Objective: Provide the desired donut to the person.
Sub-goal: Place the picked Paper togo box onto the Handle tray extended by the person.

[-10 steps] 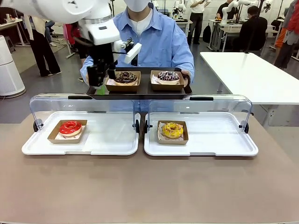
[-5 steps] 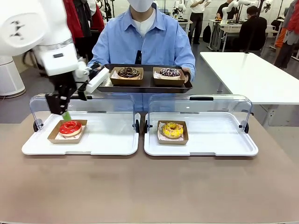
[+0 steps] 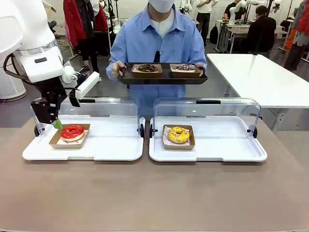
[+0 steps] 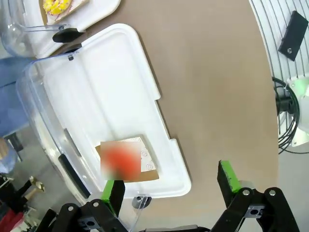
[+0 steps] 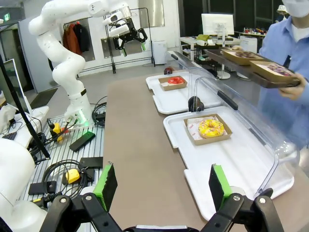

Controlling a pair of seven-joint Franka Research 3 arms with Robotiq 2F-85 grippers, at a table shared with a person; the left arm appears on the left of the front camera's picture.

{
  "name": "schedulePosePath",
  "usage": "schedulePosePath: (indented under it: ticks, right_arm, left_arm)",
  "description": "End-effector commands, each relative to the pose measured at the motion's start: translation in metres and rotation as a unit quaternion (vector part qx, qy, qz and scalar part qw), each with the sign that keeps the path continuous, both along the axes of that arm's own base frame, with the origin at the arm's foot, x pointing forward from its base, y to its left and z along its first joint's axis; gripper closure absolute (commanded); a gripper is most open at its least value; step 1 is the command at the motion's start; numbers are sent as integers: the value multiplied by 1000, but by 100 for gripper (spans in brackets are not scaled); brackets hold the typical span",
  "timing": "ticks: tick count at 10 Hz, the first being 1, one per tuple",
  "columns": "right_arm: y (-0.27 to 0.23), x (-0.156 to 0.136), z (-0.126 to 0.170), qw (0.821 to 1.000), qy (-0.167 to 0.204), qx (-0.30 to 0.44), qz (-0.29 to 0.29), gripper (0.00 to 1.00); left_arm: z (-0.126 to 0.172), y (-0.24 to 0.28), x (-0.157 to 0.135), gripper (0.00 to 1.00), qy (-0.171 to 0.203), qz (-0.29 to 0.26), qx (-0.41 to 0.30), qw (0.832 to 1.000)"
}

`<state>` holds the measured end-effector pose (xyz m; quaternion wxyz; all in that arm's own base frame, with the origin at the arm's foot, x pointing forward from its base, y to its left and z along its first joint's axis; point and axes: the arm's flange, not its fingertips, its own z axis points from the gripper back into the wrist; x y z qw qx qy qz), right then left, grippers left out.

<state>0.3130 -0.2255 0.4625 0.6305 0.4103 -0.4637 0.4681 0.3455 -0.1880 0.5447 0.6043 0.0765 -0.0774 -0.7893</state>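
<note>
Left gripper (image 3: 52, 121), fingers spread and empty, hangs well above and to one side of the red donut (image 3: 72, 131); I'd pinch its box (image 3: 57, 140), not the icing.

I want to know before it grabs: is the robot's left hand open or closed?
Open. The left hand's green fingers stand wide apart with nothing between them.

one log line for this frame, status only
left gripper: open, above and to one side of red donut | right gripper: open | person: holds tray, two donuts
</note>
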Motion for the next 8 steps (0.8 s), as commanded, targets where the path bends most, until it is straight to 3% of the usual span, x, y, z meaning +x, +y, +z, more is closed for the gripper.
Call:
schedulePosePath:
  ticks: [1,7,8]
  right_arm:
    - [0,-1,0,1000,-4,2,4,0]
    - [0,-1,0,1000,-4,2,4,0]
    - [0,-1,0,1000,-4,2,4,0]
  left_arm:
    - [1,-1,1,0,-6,0,-1,1000]
    - [1,-1,0,0,-2,-2,0,1000]
    - [-1,19,9,0,1,23,-66,998]
